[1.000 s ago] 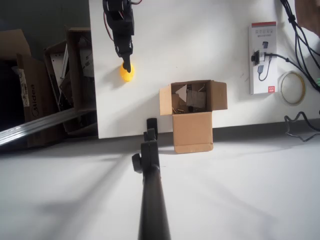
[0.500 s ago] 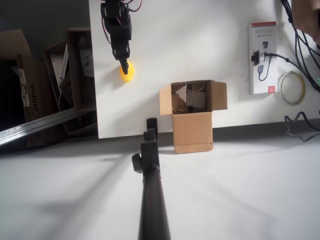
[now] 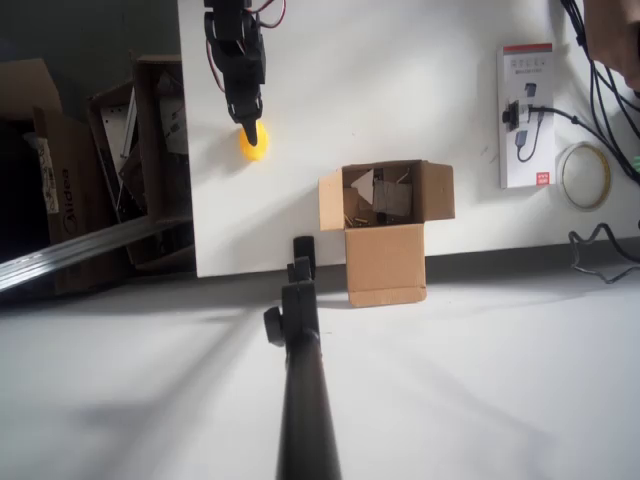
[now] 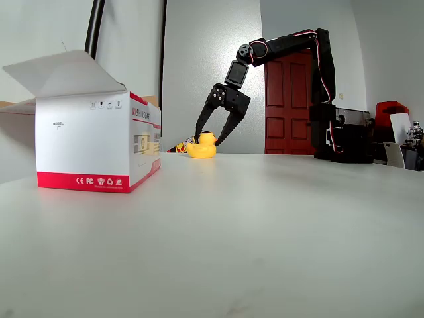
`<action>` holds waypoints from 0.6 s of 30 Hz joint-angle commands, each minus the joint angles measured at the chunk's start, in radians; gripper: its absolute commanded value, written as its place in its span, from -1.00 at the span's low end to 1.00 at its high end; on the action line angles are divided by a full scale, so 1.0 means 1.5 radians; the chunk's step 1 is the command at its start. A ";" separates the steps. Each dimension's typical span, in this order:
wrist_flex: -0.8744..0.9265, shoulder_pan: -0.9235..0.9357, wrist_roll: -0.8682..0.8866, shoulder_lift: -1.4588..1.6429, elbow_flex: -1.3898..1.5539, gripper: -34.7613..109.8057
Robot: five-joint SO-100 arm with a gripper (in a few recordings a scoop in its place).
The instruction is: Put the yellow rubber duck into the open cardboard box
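The yellow rubber duck [image 3: 254, 146] sits upright on the white table, left of and a little beyond the open cardboard box [image 3: 385, 262] in the overhead view. The box stands near the table's front edge with its flaps spread and some scraps inside. My gripper [image 3: 251, 128] hangs over the duck, pointing down. In the fixed view the duck [image 4: 202, 146] stands between the fingers of my gripper [image 4: 209, 138], which is open, one finger on each side of the duck's head. A pale flap [image 4: 63, 73] rises behind the package there.
A white-and-red retail package [image 3: 526, 115] lies at the right, with a tape roll [image 3: 585, 176] and cables beside it. A black pole [image 3: 302, 380] reaches in from below. Dark cardboard boxes [image 3: 150, 160] stand off the table's left edge. The package [image 4: 99, 142] fills the left foreground.
The arm has barely moved over the duck. The duck and the box have stayed in place.
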 commanded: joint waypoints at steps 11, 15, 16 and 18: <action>0.000 -0.009 -0.003 0.020 -0.026 -0.39; 0.016 -0.006 -0.005 0.058 -0.026 -0.39; 0.024 -0.006 -0.005 0.070 -0.026 -0.39; 0.042 -0.007 -0.007 0.097 -0.027 -0.40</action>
